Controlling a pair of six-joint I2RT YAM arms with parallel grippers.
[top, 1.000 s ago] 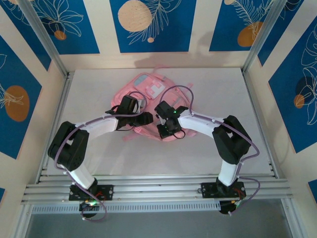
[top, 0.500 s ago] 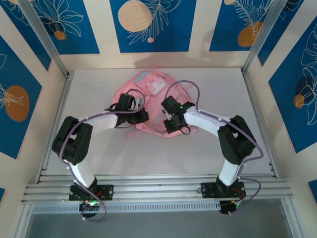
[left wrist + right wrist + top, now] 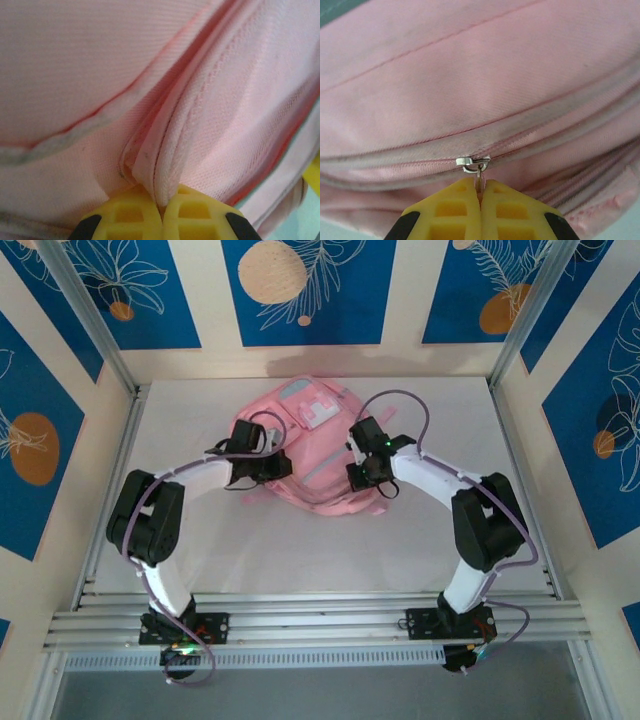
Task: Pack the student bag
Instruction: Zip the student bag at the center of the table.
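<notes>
Evidently the zipper step is in hand: the bag (image 3: 318, 465) lies mid-far on the surface (image 3: 200, 540), the left claw (image 3: 161, 202) pinched on a fabric fold (image 3: 165, 150) to brace it, the right claw (image 3: 480, 192) clamped on the zipper pull (image 3: 479, 172), which next calls for a steady drag along the track (image 3: 545, 137).

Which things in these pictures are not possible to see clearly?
Left wrist view: which part of the student bag the left hand pinches; the frame is too close.
Right wrist view: the end of the zipper pull, hidden inside the right hand; the zipper ends, cut off by the edges.
Top view: the fingertips, covered by the wrists.
</notes>
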